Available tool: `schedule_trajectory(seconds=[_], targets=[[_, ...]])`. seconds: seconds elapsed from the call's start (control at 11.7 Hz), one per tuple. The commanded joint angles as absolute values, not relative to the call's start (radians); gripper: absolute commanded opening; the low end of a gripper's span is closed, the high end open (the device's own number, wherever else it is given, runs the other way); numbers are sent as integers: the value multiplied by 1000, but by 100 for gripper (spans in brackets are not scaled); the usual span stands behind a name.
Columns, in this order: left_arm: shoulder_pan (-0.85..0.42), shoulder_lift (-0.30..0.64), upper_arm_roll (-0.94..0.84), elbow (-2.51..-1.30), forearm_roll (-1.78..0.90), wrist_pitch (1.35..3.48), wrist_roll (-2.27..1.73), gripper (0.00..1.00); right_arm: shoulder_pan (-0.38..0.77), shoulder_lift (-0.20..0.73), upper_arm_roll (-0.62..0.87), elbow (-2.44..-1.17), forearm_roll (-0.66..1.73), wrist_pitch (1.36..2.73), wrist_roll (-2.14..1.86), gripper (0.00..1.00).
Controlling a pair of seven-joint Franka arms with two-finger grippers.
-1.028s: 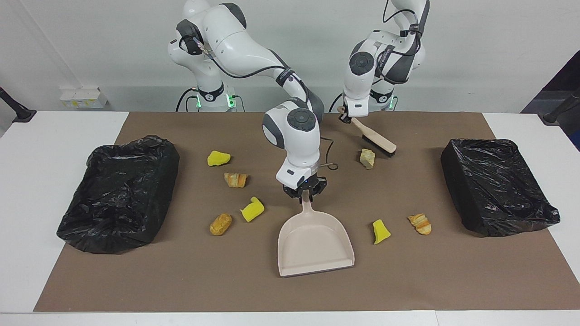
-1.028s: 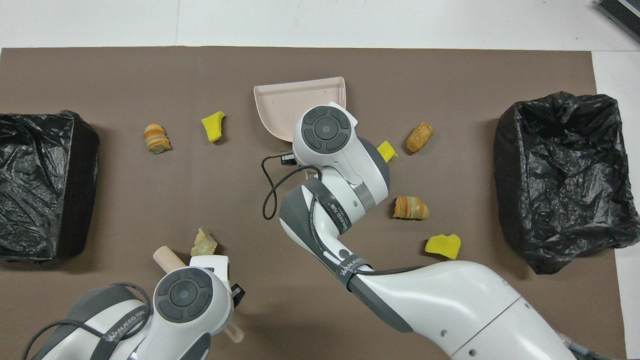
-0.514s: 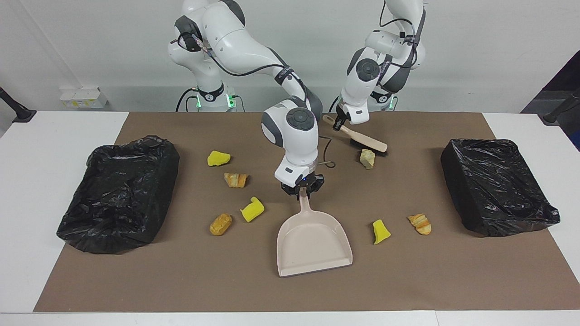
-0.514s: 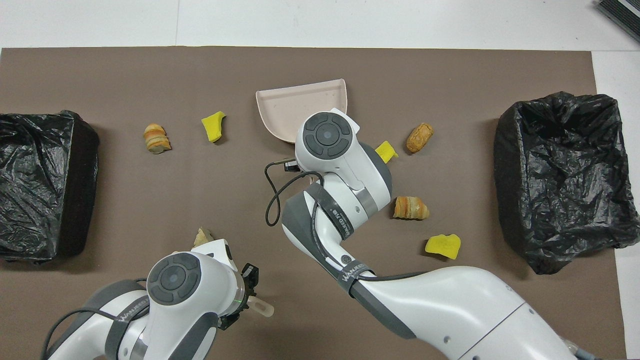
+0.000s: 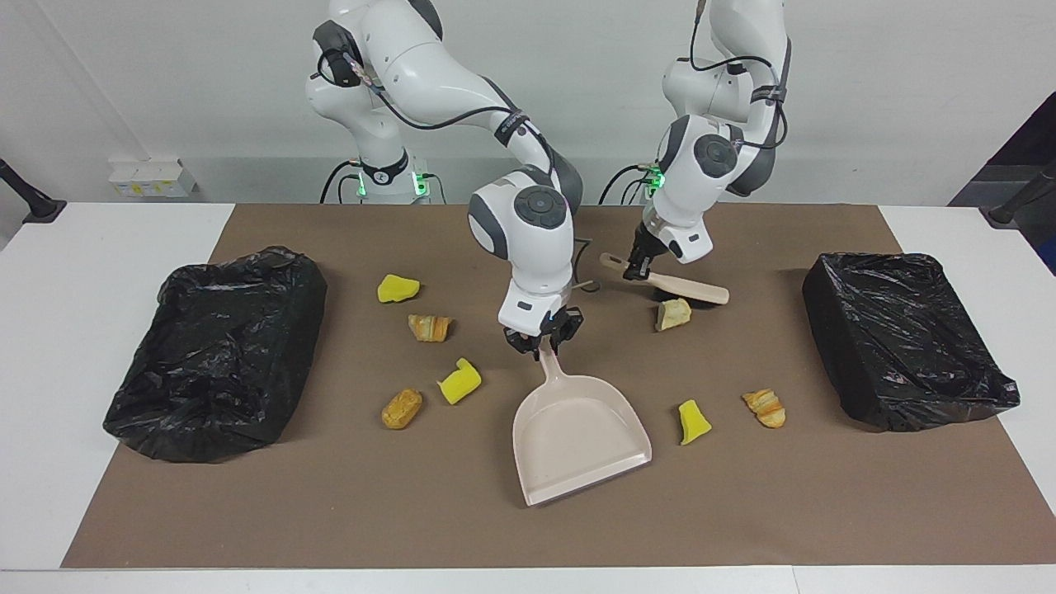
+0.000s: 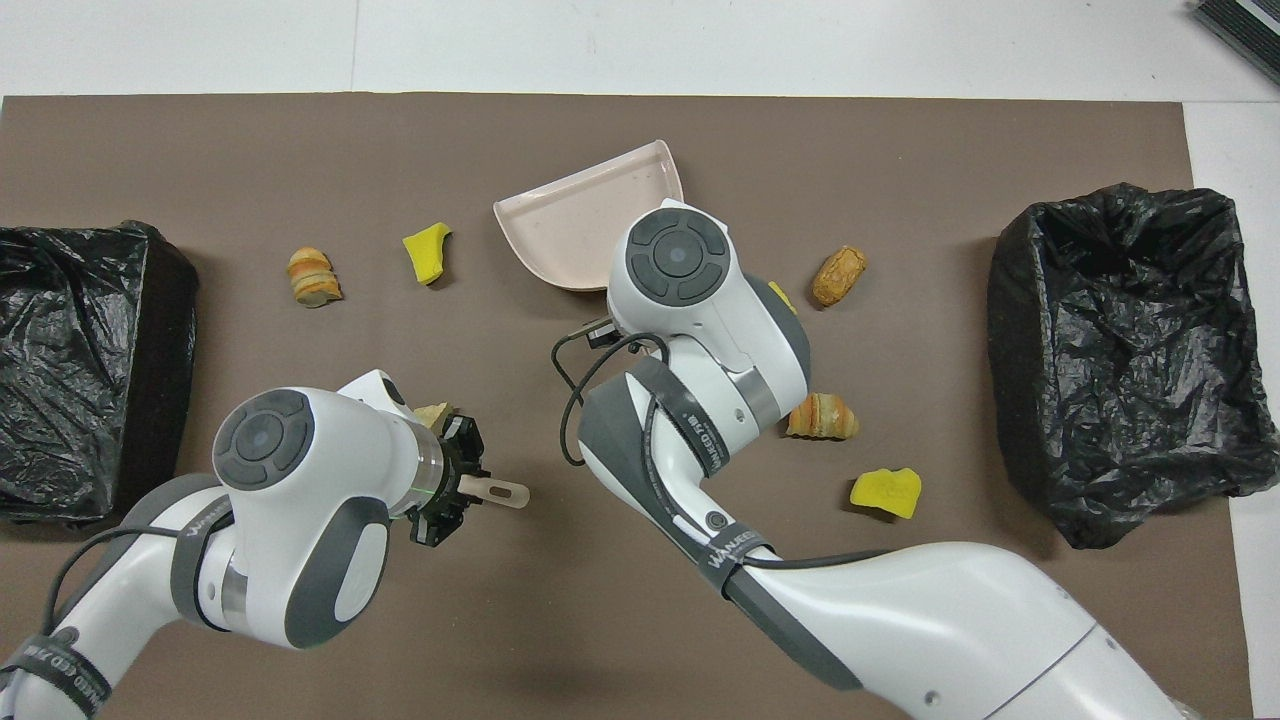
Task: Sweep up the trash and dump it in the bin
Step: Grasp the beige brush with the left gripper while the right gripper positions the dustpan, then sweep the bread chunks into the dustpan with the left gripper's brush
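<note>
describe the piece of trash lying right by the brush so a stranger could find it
Start at the brush held by the left gripper, toward the left arm's end of the brown mat. The pale tan lump lies beside its bristles, duller than the bright yellow sponges.

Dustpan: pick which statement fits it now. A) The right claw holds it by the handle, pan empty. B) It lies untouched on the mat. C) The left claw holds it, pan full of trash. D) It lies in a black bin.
A: the right claw is shut on the handle of the dustpan, and no trash lies in the pan.
</note>
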State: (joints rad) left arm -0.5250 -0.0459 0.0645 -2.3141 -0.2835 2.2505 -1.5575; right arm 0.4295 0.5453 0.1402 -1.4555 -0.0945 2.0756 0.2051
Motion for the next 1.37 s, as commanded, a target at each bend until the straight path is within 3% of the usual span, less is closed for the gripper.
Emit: schedule_trajectory(seconds=[0.0, 0.34, 0.6, 0.94, 1.28], targets=[[-477, 41, 54, -2205, -325, 2267, -1545, 0, 379, 468, 150, -1490, -71, 2011, -66, 0], [-434, 158, 55, -1993, -338, 2214, -1534, 0, 353, 433, 150, -1496, -71, 1890, -430, 0], [-405, 187, 61, -1855, -301, 2004, -1355, 0, 341, 408, 149, -1541, -75, 1864, -673, 0], [-319, 163, 61, -1877, -180, 1905, -961, 0, 341, 397, 149, -1614, -124, 1887, -793, 0], [-278, 55, 61, -2069, -95, 1919, -564, 0, 351, 400, 147, -1628, -143, 1919, -808, 0]])
